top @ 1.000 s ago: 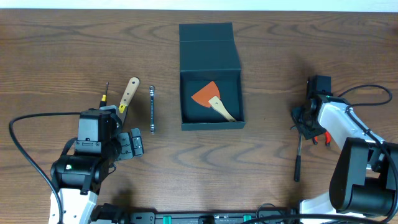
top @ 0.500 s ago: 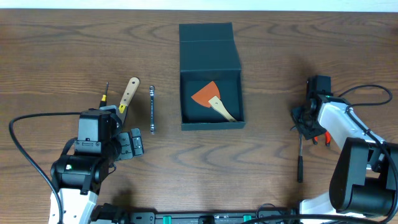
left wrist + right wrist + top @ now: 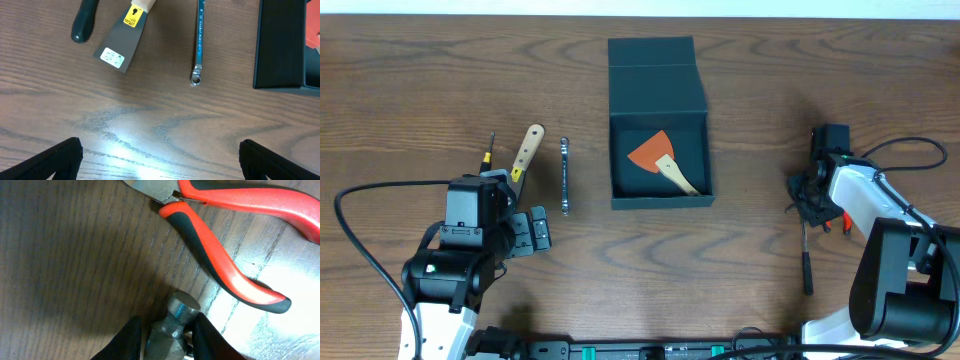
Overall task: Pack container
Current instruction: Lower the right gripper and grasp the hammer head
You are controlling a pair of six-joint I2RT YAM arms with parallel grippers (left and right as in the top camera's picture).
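The main risk is a slipped pick. The right tool [image 3: 169, 337] straddles only the steel head of the small hammer [image 3: 179, 309], so the long black-gripped handle could swing down or twist free on a lift. The red-handled pliers [image 3: 215, 250] lie just beside the head and could be nudged or snagged. A tilted hammer could also catch the wall of the container [image 3: 617, 160]. That container sits open in the middle of the surface, well left of this tool, its lid flap folded to the far side and an orange scraper [image 3: 653, 152] already inside.

The right tool's fingers stand narrowly apart on either side of the hammer head; whether they press on it I cannot tell. The left tool [image 3: 160, 162] gapes fully and holds nothing, near the putty knife [image 3: 122, 47] and wrench [image 3: 200, 40].
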